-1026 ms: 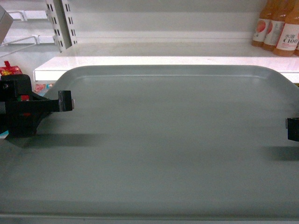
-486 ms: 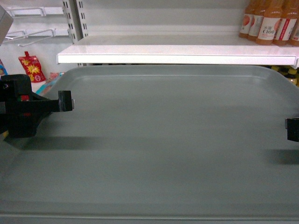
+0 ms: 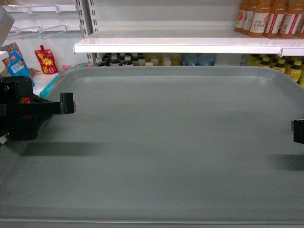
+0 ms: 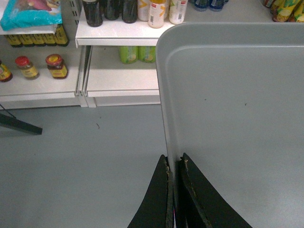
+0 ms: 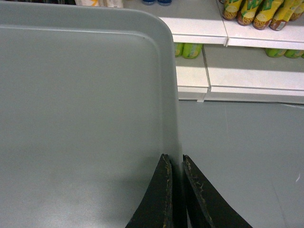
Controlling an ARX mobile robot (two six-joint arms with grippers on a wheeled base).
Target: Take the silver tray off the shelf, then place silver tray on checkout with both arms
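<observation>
Head view: one silver tray (image 3: pixel 171 147) is being held up in front of a white shelf (image 3: pixel 175 47); left gripper (image 3: pixel 66 103) and right gripper (image 3: pixel 298 131) are being seen at its sides.
Left wrist view: the left rim is being pinched; three jars (image 4: pixel 42 66) are being shown.
Right wrist view: the right rim is being pinched; grey floor (image 5: pixel 242 156) is being shown, seemingly bare.
</observation>
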